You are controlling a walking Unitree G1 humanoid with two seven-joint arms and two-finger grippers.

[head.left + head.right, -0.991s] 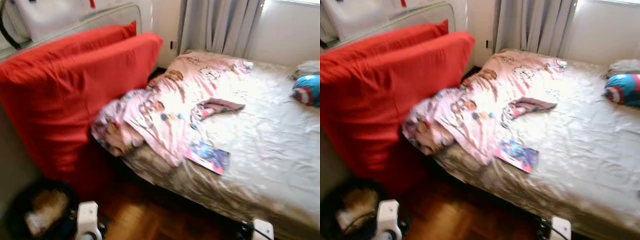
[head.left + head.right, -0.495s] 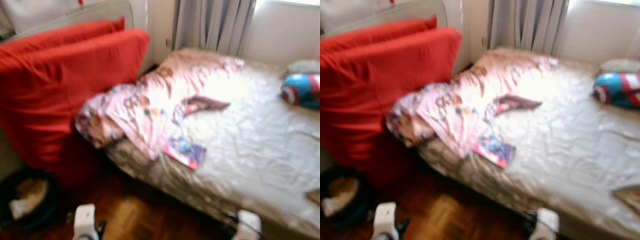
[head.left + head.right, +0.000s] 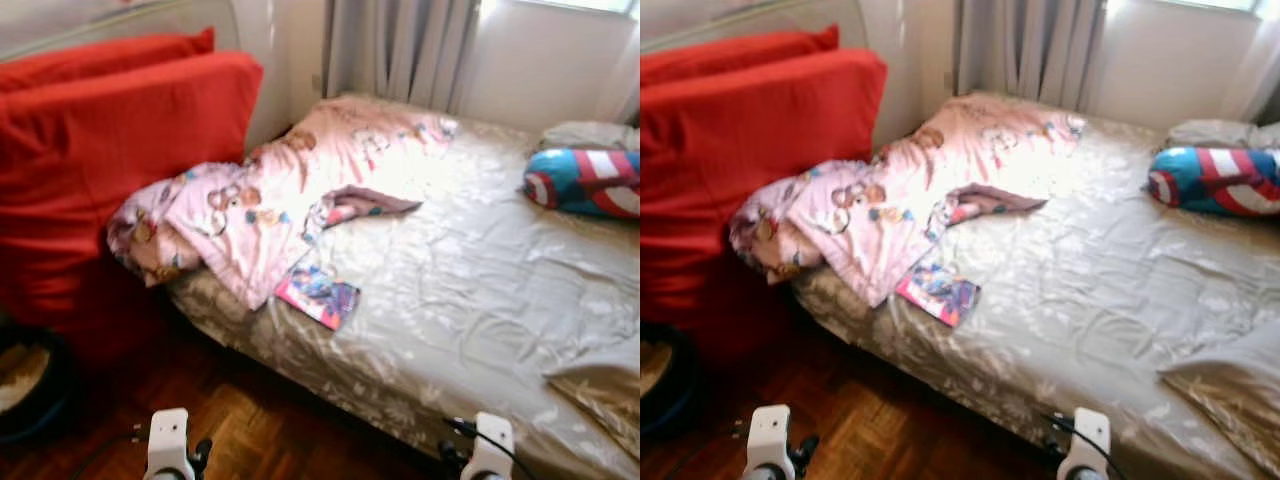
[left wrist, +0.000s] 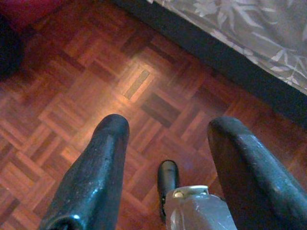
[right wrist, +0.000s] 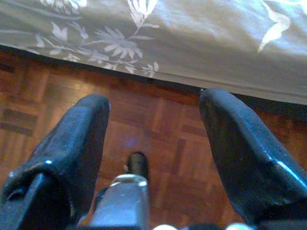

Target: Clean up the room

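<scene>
Bed (image 3: 480, 290) with a wrinkled beige sheet spans the room; a pink blanket (image 3: 290, 190) lies crumpled at its left end, a comic book (image 3: 317, 295) just beside it. Left gripper (image 4: 165, 139) and right gripper (image 5: 153, 129) hang over parquet floor (image 4: 72, 96), fingers spread, empty.

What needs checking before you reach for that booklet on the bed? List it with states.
1. Left gripper jaws open and empty: ok.
2. Right gripper jaws open and empty: ok.
3. Booklet in plain sight on the bed: ok.
4. Booklet free of the pink blanket: not ok, the blanket edge touches its upper corner.
5. Both grippers low over the parquet floor, bed edge ahead: ok.
6. Booklet within reach: cannot tell.
</scene>
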